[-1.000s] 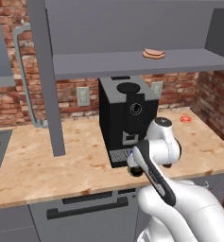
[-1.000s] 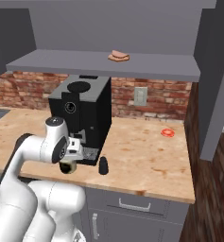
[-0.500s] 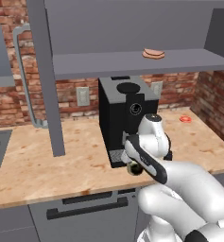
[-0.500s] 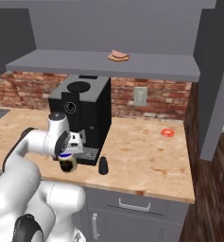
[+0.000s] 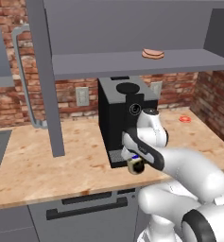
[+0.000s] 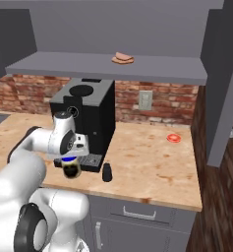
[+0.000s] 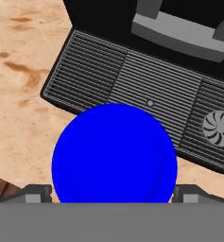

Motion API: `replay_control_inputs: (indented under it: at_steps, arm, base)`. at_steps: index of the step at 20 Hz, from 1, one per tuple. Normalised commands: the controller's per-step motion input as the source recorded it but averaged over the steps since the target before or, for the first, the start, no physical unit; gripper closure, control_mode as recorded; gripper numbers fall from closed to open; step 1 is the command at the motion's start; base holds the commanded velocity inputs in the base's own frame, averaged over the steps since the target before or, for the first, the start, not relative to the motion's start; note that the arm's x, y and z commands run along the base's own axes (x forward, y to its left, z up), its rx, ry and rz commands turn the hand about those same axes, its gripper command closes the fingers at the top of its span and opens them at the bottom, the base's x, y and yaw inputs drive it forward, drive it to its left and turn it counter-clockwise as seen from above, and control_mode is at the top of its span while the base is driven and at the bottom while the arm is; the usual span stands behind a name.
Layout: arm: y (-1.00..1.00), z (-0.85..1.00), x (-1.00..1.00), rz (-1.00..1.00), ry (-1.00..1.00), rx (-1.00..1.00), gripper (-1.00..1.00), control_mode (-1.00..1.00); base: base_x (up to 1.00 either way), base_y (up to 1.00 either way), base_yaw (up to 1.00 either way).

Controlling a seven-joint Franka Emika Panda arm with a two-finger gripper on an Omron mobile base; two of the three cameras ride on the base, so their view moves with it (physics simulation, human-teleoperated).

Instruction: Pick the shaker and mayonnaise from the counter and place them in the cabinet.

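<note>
Mayonnaise jar between open fingers

The end effector (image 7: 111, 193) is held right over the mayonnaise (image 7: 114, 153), looking down on it. In the hand view the round blue lid is seen from above, and one dark fingertip is found on each side of it. A thin gap is left between each fingertip and the lid, so the end effector is open around the jar and not closed on it.

In the left base view the end effector (image 5: 134, 158) is seen low in front of the black coffee machine (image 5: 125, 118), with the mayonnaise (image 5: 136, 165) just under it, near the front edge of the worktop (image 5: 38, 165). In the right base view the jar (image 6: 71, 169) is seen in the same spot under the end effector (image 6: 70, 158). Whether the jar stands on the worktop cannot be told.

The grey drip tray (image 7: 132, 80) of the machine is seen just behind the lid.

The shaker (image 6: 106, 172) is stood upright on the worktop (image 6: 152, 167), near the jar, by the corner of the coffee machine (image 6: 86, 115).

The cabinet (image 6: 88, 66) is seen high above the machine, well apart from the jar.
</note>
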Motion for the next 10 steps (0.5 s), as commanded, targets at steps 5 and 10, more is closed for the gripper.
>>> replay_control_inputs:
  at_steps: [5, 10]
  arm:
    - [0.08, -0.50, 0.00, 0.07, 0.00, -0.02, 1.00, -1.00]
    - [0.00, -0.17, -0.29, 0.03, -0.10, 0.00, 1.00, -1.00]
  base:
    - [0.00, 0.00, 0.00]
    - [0.00, 0.00, 0.00]
